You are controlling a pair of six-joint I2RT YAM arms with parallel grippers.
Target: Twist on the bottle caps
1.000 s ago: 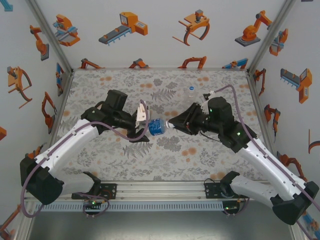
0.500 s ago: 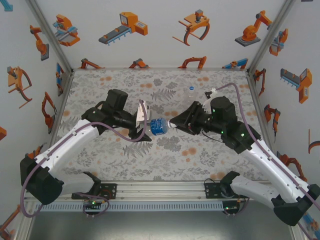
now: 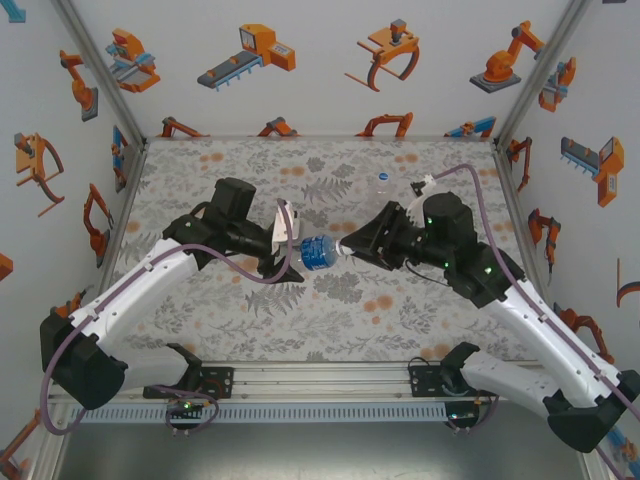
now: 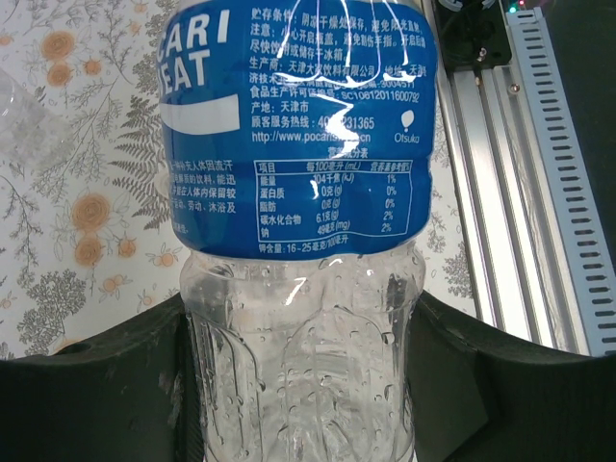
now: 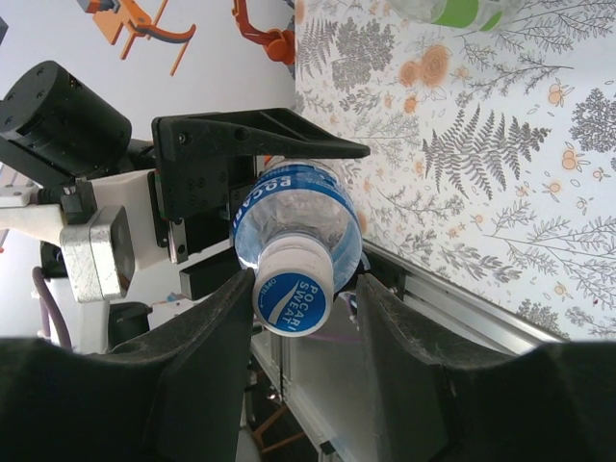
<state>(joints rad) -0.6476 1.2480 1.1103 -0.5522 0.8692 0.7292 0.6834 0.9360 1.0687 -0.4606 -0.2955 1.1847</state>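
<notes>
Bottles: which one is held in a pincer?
The blue-label bottle: the left pincer clamps its body, horizontal above the table. The green-banded bottle sits on the table farther back, ungripped.

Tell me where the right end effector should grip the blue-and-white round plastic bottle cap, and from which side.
Pinch the blue-and-white round plastic cap across its side wall, coming head-on along the neck. The left end effector holds the blue-labelled clear plastic bottle roughly level, cap top facing the right end effector.
</notes>
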